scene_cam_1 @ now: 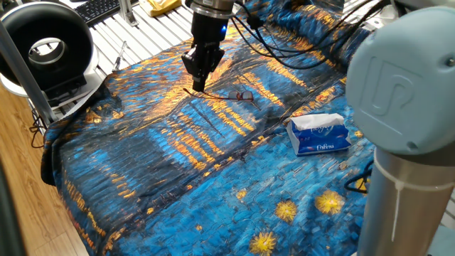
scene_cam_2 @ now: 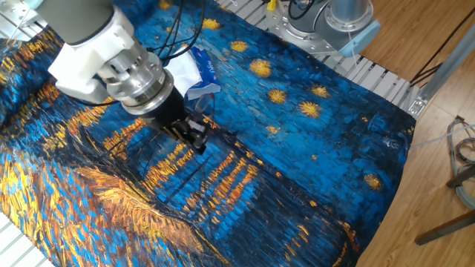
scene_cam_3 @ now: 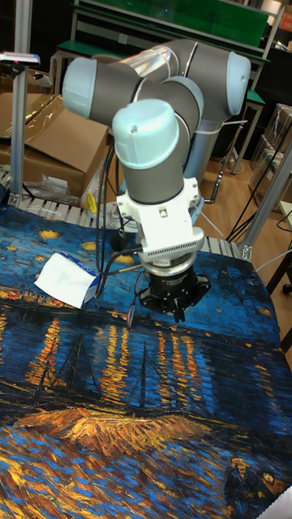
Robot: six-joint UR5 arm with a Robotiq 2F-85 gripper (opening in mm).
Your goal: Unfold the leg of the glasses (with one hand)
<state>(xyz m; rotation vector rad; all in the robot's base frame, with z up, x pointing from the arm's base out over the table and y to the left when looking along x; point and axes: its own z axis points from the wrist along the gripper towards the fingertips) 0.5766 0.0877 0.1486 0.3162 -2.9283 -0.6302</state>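
Note:
The glasses (scene_cam_1: 240, 94) hang from my gripper above the blue-and-orange painted cloth (scene_cam_1: 178, 178), small and thin-framed. Their leg (scene_cam_1: 213, 92) runs as a dark wire leftward from the frame to my fingertips. My gripper (scene_cam_1: 197, 84) points down at the cloth just left of the frame, its fingers closed together on the leg's free end. In the other fixed view the gripper (scene_cam_2: 197, 141) covers the glasses. The tall fixed view shows the gripper (scene_cam_3: 174, 312) well above the cloth, with the glasses not clearly made out.
A blue tissue pack (scene_cam_1: 319, 134) (scene_cam_2: 194, 70) (scene_cam_3: 69, 278) lies on the cloth to the right of the glasses. A black ring-shaped device (scene_cam_1: 46, 46) stands off the table's left corner. The arm's own cables (scene_cam_1: 284, 50) trail across the far cloth.

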